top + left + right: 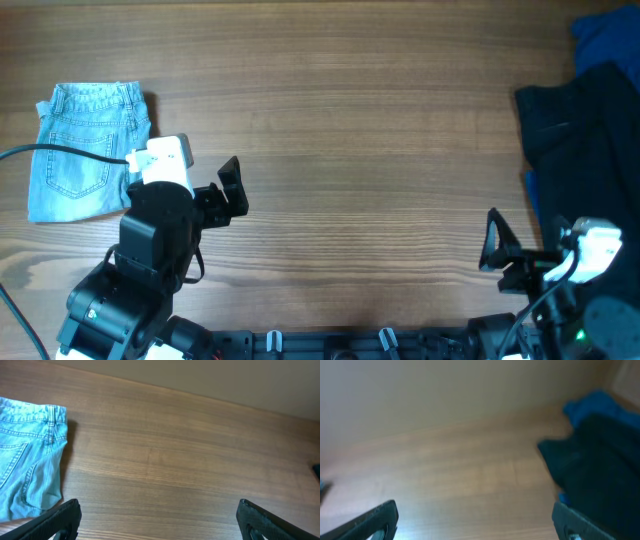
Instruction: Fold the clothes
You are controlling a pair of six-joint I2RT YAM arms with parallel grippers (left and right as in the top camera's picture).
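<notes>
The light blue denim shorts [85,150] lie folded at the far left of the wooden table, waistband toward the far edge. They also show at the left edge of the left wrist view [27,455]. My left gripper [228,192] is open and empty, just right of the shorts and apart from them; in its own view the jaws [160,520] are spread wide over bare wood. My right gripper [497,247] is open and empty near the front right, with its jaws [475,520] wide apart over bare wood.
A black garment [585,140] lies at the right edge of the table over a royal blue cloth [605,35]. Both show in the right wrist view, the black garment [595,475] and the blue cloth [592,405]. A black cable [60,150] crosses the shorts.
</notes>
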